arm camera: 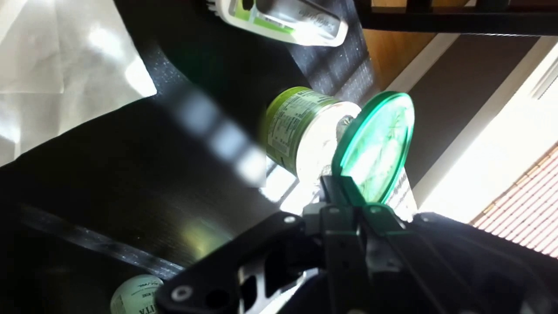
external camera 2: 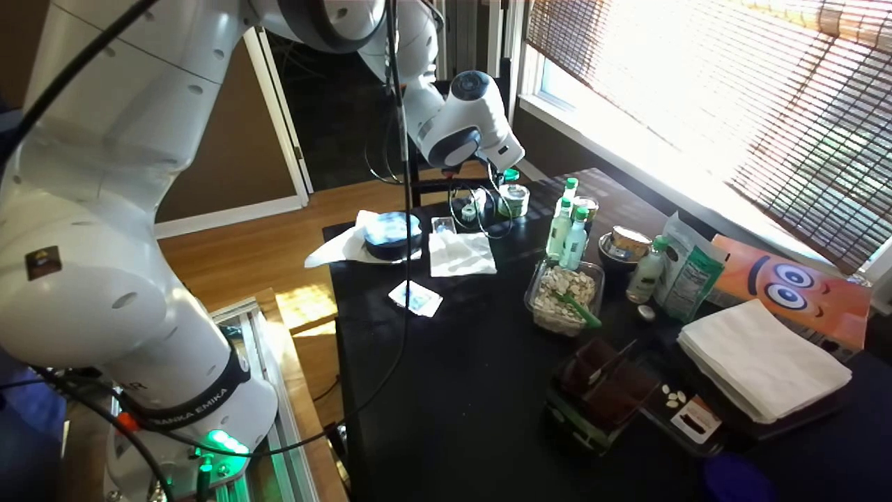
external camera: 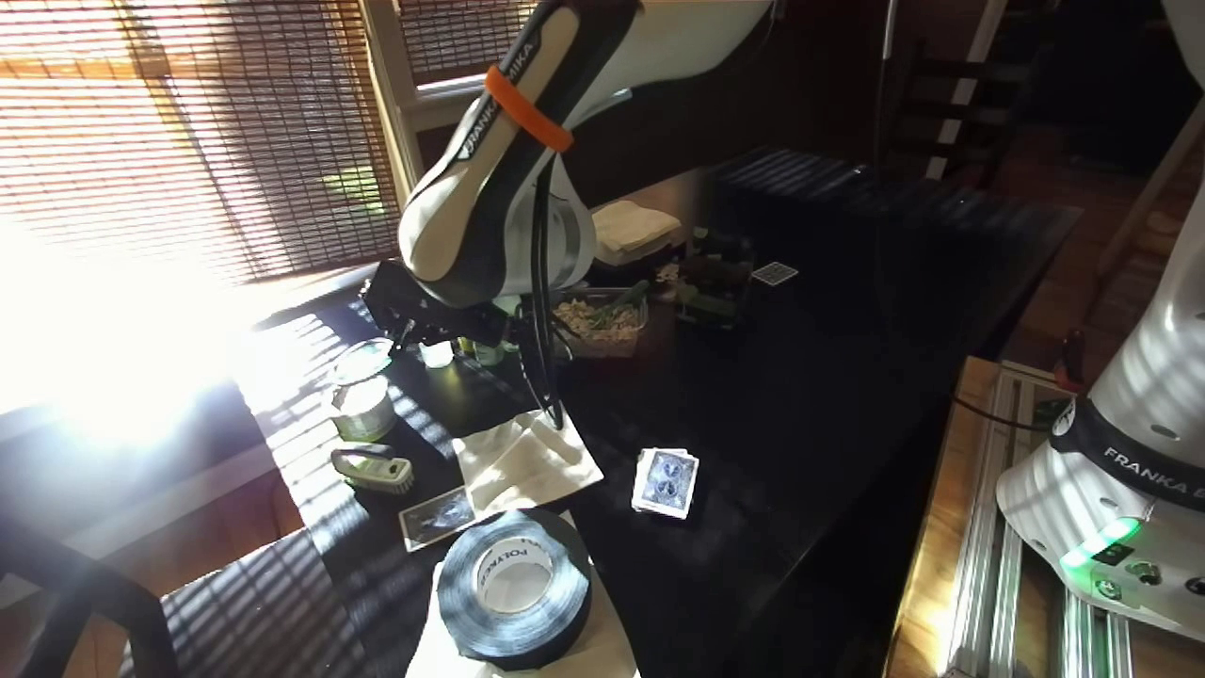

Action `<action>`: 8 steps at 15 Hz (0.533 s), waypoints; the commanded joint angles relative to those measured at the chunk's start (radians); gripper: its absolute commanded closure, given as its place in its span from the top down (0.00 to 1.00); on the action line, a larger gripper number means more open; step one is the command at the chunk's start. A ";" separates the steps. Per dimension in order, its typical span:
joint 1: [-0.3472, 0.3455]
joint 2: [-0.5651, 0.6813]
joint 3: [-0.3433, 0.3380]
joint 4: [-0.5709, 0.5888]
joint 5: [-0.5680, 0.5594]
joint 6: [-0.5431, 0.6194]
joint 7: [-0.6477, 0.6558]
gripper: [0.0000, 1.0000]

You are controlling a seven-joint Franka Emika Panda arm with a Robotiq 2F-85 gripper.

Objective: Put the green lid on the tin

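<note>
Fingers [arm camera: 342, 191] pinched close on green lid [arm camera: 377, 144] by rim, presumably leaving underside free for seating; tilted above green-labelled tin [arm camera: 303, 128], far end of bench [external camera 2: 453, 383]

Hard daylight thru the blinds [external camera: 292, 179], partly washed out in both exterior views. In an exterior view, glare burns out the left side below them; striped sun/shadow hits the window edge of the worktop [external camera: 810, 395], rest v. dark, backgd room [external camera: 1045, 122] dim too. Green status light [external camera 2: 226, 440] glows in both exterior views. Wrist view: end of tin [arm camera: 316, 139] blown white, its label [arm camera: 285, 124] too blurred to read; green lid [arm camera: 377, 146] bright w/ reflections; gripper [arm camera: 362, 200] near-black; sun patch [arm camera: 253, 168] chopped by a hard, blocky edge.
</note>
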 commanded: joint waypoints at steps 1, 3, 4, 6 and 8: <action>-0.037 0.074 0.054 0.083 0.038 0.047 -0.032 0.01; -0.048 0.094 0.063 0.110 0.037 0.029 -0.032 0.01; -0.018 0.048 0.029 0.059 0.039 0.020 -0.026 0.04; -0.026 0.071 0.034 0.082 0.040 0.021 -0.027 0.04; -0.035 0.097 0.048 0.105 0.038 0.037 -0.032 0.01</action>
